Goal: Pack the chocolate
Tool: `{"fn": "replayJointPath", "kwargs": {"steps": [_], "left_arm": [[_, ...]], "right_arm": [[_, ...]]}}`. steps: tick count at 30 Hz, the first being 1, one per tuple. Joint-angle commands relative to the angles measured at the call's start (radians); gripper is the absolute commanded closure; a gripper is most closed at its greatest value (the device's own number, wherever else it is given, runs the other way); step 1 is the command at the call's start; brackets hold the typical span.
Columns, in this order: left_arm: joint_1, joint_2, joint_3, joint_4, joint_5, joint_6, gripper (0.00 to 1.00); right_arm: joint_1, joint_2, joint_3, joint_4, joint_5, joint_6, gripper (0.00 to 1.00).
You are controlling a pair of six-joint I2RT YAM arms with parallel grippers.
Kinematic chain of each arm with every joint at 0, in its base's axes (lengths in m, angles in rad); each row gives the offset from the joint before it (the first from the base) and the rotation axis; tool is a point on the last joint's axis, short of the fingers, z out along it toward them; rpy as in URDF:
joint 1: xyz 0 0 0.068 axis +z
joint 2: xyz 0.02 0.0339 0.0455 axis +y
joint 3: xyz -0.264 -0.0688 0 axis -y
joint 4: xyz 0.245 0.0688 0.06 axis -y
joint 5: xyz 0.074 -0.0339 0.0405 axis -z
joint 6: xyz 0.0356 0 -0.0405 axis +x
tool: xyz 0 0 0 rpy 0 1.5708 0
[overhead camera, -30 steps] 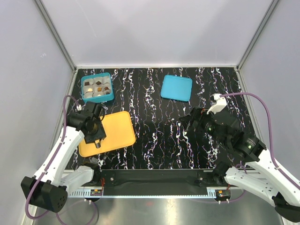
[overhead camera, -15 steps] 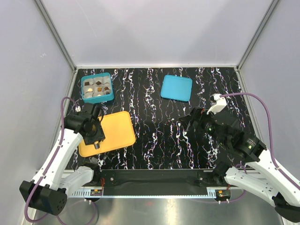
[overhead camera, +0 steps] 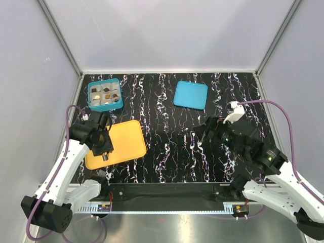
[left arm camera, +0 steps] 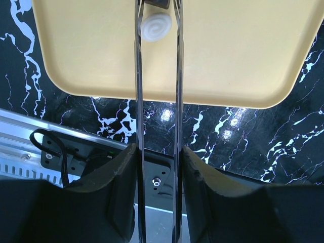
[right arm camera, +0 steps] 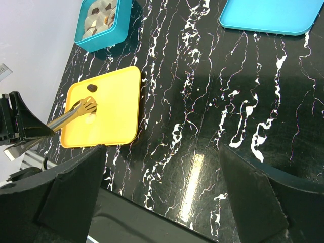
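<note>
Top camera high above near edge, looking down over whole bench (overhead camera: 167,147), left wrist close above tray (left arm camera: 228,50), right wrist farther off, all sharing tray.

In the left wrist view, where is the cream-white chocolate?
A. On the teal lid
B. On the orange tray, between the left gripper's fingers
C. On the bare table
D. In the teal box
B: the cream-white chocolate lies on the orange tray, between the left gripper fingers.

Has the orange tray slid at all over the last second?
No. In the top view the orange tray lies exactly where it did: its far left corner is just as close to the teal box, and its edges cross the same white veins.
</note>
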Motion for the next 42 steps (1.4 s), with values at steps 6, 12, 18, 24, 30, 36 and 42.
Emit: {"fn": "replayJointPath", "kwargs": {"steps": [6, 12, 18, 24, 30, 36, 42], "left_arm": [[-0.005, 0.013, -0.001, 0.058, 0.028, 0.036, 0.62], [-0.005, 0.019, 0.019, 0.04, 0.006, 0.041, 0.65], [-0.005, 0.02, 0.082, -0.006, -0.038, 0.044, 0.67], [-0.005, 0.019, 0.137, -0.037, -0.046, 0.043, 0.67], [-0.005, 0.04, 0.229, -0.035, -0.049, 0.047, 0.68], [-0.004, 0.176, 0.41, 0.032, -0.061, 0.085, 0.68], [0.025, 0.391, 0.606, 0.113, -0.11, 0.153, 0.68]], "right_arm": [[-0.004, -0.005, 0.005, 0.03, -0.002, 0.005, 0.0], [-0.004, -0.007, 0.0, 0.025, 0.001, 0.008, 0.0], [-0.004, -0.01, -0.001, 0.024, 0.004, 0.01, 0.0], [-0.004, -0.007, 0.003, 0.022, 0.001, 0.01, 0.0], [-0.004, -0.004, 0.002, 0.028, -0.004, 0.016, 0.0], [-0.004, 0.013, 0.013, 0.033, -0.011, 0.014, 0.0], [-0.006, 0.028, 0.034, 0.018, 0.005, 0.004, 0.0]]}}
